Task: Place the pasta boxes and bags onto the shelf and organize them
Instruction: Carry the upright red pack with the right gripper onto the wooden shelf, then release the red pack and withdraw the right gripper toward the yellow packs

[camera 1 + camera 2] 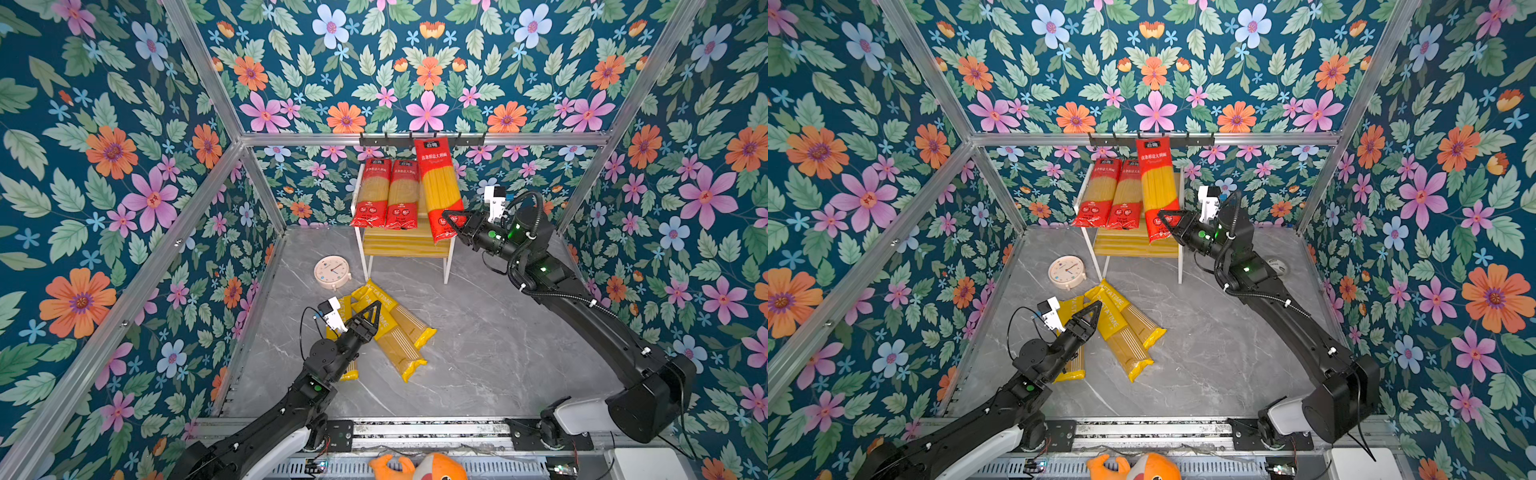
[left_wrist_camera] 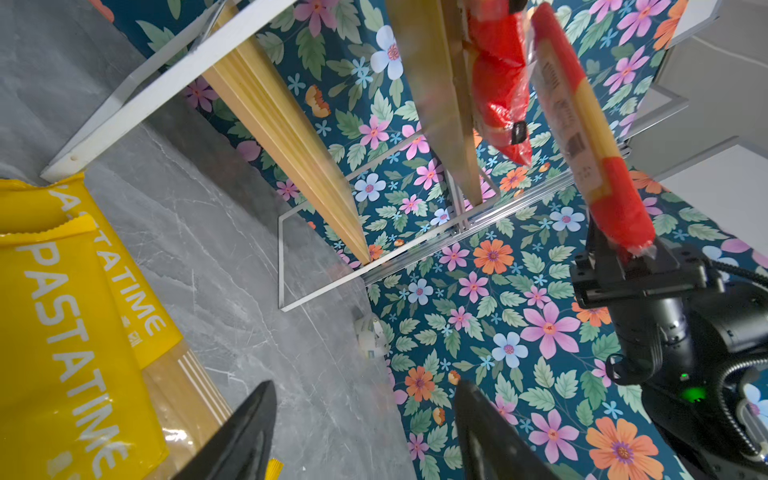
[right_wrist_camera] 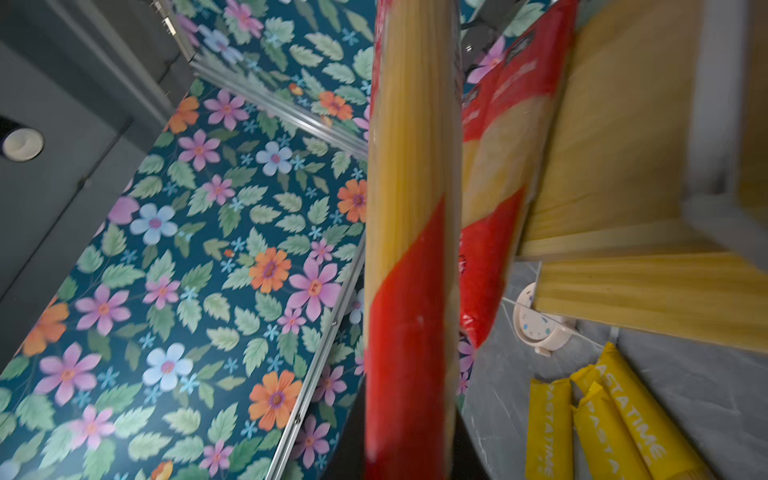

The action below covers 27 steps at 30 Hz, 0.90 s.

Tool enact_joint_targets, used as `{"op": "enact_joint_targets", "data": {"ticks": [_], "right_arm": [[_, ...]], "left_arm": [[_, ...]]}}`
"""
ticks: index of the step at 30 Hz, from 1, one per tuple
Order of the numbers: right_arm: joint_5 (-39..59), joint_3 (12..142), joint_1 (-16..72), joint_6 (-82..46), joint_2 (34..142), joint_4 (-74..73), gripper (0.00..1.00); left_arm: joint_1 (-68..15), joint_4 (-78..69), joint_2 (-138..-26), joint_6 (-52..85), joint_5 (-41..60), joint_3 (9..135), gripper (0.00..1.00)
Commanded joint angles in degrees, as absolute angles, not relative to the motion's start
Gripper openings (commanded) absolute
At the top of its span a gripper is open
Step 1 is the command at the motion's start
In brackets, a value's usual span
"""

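Holding the third red spaghetti packet (image 1: 439, 183) by its near red end, your right gripper (image 1: 451, 219) is clamped on it at the shelf's (image 1: 405, 246) right front corner. Its long axis points toward the back wall (image 1: 428, 83), parallel to the two red packets (image 1: 386, 193) lying left on the top tier, so lowering should seat it beside them. Your left gripper (image 1: 374, 309) hovers, jaws apart and empty, over the three yellow PASTATIME packets (image 1: 397, 332) on the floor (image 1: 498, 353).

plush toy (image 1: 440, 467) cropped, red packet (image 3: 409, 249) blurred
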<state>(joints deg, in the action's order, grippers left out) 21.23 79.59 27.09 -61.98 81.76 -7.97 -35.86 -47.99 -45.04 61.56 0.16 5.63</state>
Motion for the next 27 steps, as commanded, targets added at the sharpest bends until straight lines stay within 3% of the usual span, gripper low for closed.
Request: {"op": "enact_joint_targets", "data": {"ticks": [1, 5, 8, 11, 14, 22, 27], "right_arm": [[16.57, 82.06, 27.33, -63.96, 84.11, -12.29, 0.0], [12.22, 85.25, 27.55, -66.72, 88.01, -9.72, 0.02], [8.75, 86.03, 27.64, -69.63, 89.91, -9.72, 0.19], [9.83, 88.94, 27.79, -69.54, 92.0, -7.78, 0.45], [12.86, 89.22, 27.87, -68.28, 91.43, -3.83, 0.54], [12.54, 78.84, 27.16, -65.11, 83.27, 0.06, 0.56], [13.75, 79.05, 26.61, -63.95, 84.03, -1.1, 0.42]], "left_arm": [[-36.7, -50.1, -46.76, 60.65, 0.67, 6.22, 0.7], [-37.78, -50.81, -48.4, 60.16, 0.09, 6.5, 0.7], [-38.1, -51.02, -49.19, 59.91, -0.15, 6.55, 0.7], [-38.23, -51.34, -49.78, 59.72, -0.18, 6.67, 0.7], [-38.32, -51.58, -50.08, 59.6, -0.09, 6.69, 0.7], [-38.56, -53.16, -50.62, 59.89, 0.0, 6.01, 0.7], [-38.82, -54.03, -51.1, 60.19, 0.12, 6.15, 0.7]]}}
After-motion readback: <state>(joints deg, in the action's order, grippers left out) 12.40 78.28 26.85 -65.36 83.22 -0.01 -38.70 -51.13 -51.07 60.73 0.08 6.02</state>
